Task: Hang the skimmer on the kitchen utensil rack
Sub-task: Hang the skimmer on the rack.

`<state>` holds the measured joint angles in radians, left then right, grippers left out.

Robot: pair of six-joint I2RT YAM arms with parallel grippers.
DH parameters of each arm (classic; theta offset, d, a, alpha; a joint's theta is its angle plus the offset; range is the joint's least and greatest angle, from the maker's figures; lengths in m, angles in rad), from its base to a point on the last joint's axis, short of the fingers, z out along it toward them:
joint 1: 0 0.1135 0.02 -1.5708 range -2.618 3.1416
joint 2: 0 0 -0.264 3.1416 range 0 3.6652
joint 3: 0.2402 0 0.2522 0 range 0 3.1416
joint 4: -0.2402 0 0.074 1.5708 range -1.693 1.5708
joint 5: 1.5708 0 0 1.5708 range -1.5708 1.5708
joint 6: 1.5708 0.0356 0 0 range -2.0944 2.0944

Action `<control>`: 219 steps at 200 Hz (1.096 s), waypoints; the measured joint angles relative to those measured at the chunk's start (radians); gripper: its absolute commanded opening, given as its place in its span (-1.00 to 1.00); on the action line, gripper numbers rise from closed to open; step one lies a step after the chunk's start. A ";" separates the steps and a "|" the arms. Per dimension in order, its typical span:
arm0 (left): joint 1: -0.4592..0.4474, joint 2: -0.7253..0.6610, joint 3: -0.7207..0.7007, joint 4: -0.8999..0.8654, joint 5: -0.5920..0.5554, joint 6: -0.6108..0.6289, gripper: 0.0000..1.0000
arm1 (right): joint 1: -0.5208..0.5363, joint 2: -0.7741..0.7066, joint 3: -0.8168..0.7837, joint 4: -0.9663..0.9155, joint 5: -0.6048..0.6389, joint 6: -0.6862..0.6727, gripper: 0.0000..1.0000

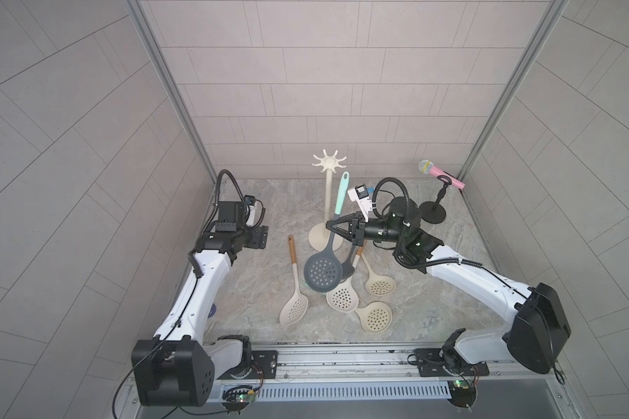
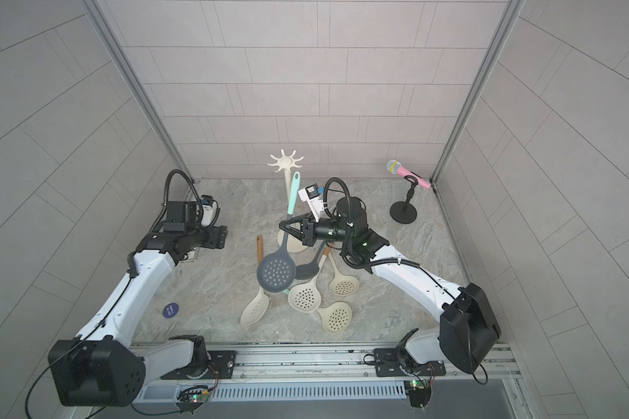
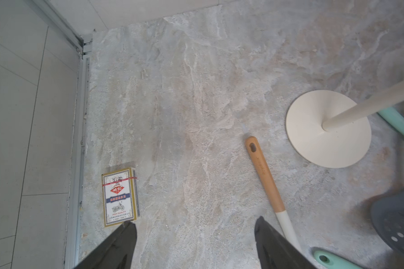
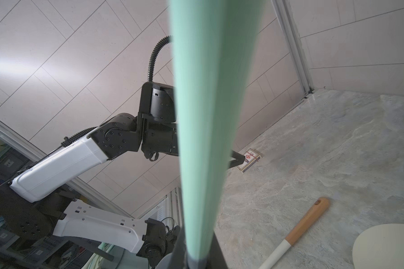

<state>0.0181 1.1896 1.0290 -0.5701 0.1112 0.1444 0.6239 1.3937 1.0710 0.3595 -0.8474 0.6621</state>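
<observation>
Centre frame: my right gripper (image 1: 333, 228) is clamped low on the mint-green handle of the dark grey perforated skimmer (image 1: 322, 272), held upright beside the tall cream-white hook-crowned utensil rack (image 1: 328, 196). It looks light and stiff; this low grip leaves the hanging hole free. At left, my left gripper (image 3: 194, 223) stands apart, empty.

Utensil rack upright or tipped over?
Upright: the kitchen utensil rack has its round base flat on the table, pole rising to the hook crown.
</observation>
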 measured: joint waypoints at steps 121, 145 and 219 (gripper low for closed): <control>0.154 0.024 -0.020 -0.006 0.264 0.008 0.73 | 0.057 0.158 0.152 -0.090 -0.002 -0.006 -1.00; 0.159 0.022 -0.032 -0.006 0.263 0.006 0.73 | 0.058 0.182 0.171 -0.091 -0.003 0.006 -1.00; 0.172 0.022 -0.044 -0.011 0.261 0.006 0.72 | 0.061 0.183 0.190 -0.079 0.002 0.011 -1.00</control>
<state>0.1898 1.2114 0.9848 -0.5816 0.3717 0.1505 0.6849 1.5768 1.2606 0.2806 -0.8452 0.6731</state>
